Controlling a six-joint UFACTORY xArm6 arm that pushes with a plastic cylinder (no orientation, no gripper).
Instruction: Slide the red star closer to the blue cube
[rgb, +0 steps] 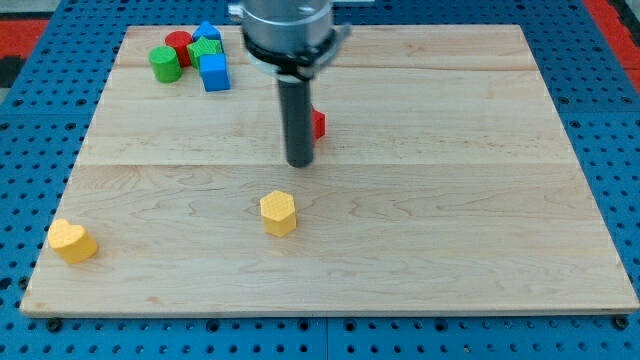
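The red star (317, 124) lies near the middle of the board, mostly hidden behind my dark rod; only its right edge shows. My tip (299, 163) rests just left of and below the star, close against it. The blue cube (214, 72) sits at the view's top left, in a cluster of blocks, well to the left of and above the star.
The cluster at the top left holds a green cylinder (165, 64), a red cylinder (179, 46), a green block (203, 51) and a blue triangular block (207, 32). A yellow hexagon (279, 212) lies below my tip. A yellow heart (71, 240) lies at the bottom left.
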